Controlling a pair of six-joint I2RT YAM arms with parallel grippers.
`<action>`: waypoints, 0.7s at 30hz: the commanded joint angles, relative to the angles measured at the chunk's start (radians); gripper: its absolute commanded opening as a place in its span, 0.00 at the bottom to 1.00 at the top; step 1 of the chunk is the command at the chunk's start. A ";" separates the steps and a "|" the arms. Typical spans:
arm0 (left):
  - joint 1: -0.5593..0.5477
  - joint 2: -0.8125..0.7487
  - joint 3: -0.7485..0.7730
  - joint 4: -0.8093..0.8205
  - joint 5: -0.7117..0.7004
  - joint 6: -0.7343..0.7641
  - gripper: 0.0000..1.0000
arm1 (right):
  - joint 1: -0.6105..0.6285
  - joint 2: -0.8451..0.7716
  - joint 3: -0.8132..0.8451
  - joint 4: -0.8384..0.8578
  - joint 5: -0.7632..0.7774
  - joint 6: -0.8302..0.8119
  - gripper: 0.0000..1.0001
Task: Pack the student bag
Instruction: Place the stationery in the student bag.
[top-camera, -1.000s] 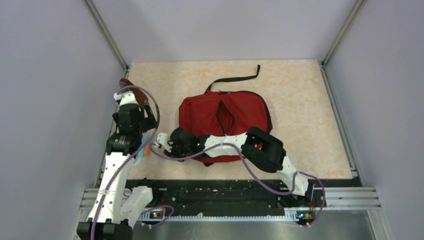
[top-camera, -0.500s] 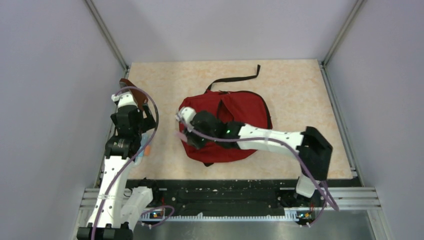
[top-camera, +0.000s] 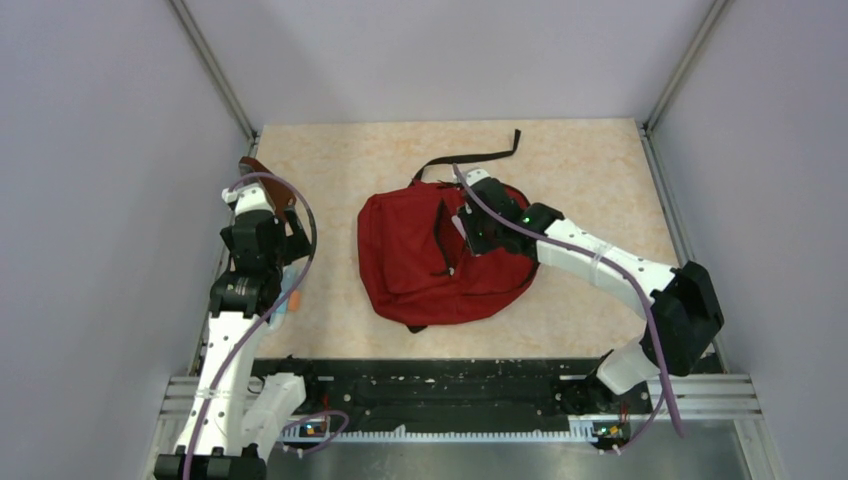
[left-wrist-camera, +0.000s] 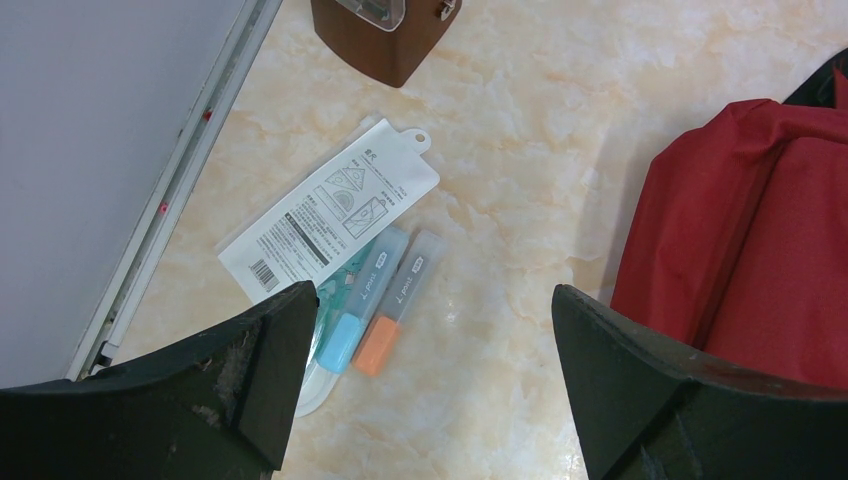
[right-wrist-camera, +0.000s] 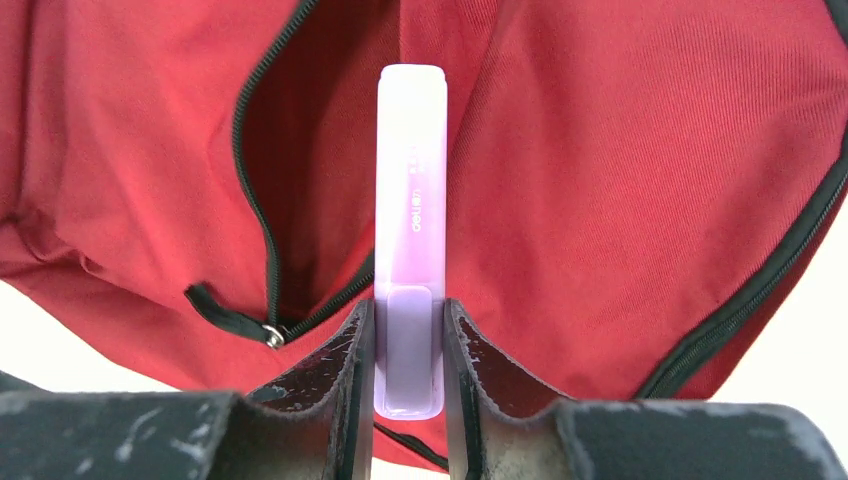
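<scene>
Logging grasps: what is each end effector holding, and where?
Right end effector grips the purple highlighter by one end; left end effector is open, empty.

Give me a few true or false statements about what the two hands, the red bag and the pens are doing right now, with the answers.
1. The right hand grips a lilac highlighter. True.
2. The zipper of the student bag is closed all the way. False: it is open, right in front of the held highlighter.
3. The left hand is shut on the orange highlighter. False: it is open, and that pen lies on the table beside a blue highlighter.
4. A white packet lies by the blue highlighter. True.
</scene>
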 joint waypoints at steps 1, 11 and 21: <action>0.004 -0.008 -0.005 0.049 -0.012 -0.012 0.92 | -0.005 0.000 0.053 -0.081 -0.004 0.003 0.00; 0.006 -0.009 -0.004 0.050 -0.011 -0.011 0.92 | -0.005 0.053 0.114 -0.051 -0.081 -0.031 0.00; 0.007 -0.009 -0.004 0.051 -0.006 -0.009 0.92 | -0.006 0.172 0.220 -0.071 -0.113 -0.052 0.00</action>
